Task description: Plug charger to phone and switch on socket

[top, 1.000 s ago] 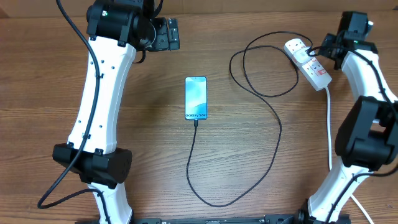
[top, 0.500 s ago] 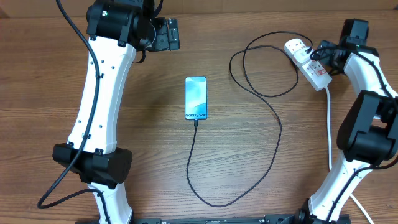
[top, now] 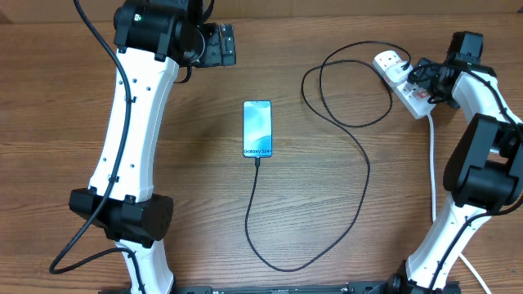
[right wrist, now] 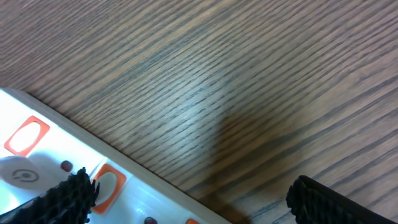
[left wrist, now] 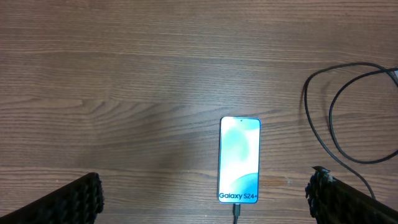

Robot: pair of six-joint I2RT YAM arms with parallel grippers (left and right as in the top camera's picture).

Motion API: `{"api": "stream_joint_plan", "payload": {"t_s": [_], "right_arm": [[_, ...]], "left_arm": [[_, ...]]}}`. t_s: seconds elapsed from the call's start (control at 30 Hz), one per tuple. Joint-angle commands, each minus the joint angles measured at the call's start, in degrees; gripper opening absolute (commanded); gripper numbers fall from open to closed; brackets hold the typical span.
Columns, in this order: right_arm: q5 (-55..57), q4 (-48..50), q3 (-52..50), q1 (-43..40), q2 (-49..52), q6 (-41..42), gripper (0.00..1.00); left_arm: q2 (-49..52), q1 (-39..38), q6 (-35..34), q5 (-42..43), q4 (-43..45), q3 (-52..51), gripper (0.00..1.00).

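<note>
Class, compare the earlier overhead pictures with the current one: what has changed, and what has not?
The right gripper, open and empty, moved down to the socket. The phone, charger, socket and left gripper stayed put.

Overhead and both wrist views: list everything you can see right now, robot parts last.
phone: one, light blue screen with black bezel, flat at the table's centre.
charger: one, thin black cable, tip at the phone's bottom edge, looping round to a white plug on the socket.
socket: one, white with red switch marks, far right of the table.
cord: one, thick and white, running from the socket down the right side.
table: one, brown wood, under everything.
left gripper: one, black, open, empty, beyond the phone.
right gripper: one, black, open, empty, over the socket.
</note>
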Motion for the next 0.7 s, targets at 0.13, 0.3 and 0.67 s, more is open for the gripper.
{"api": "stream_joint_plan", "payload": {"t_s": [0.13,0.3,0.67], "right_arm": [[-1.2,-0.1,-0.3,0.0,0.2,1.0,1.0],[-1.2,-0.6,-0.3,0.0,1.8,1.0,1.0],[-4.4,-2.3,-0.3,-0.1,3.3,-1.0,1.0]], "left_arm": [[0.5,0.3,0.2,-0.9,0.0,0.1,1.0],[0.5,0.3,0.2,-0.9,0.0,0.1,1.0],[0.5,0.3,0.2,-0.9,0.0,0.1,1.0]]}}
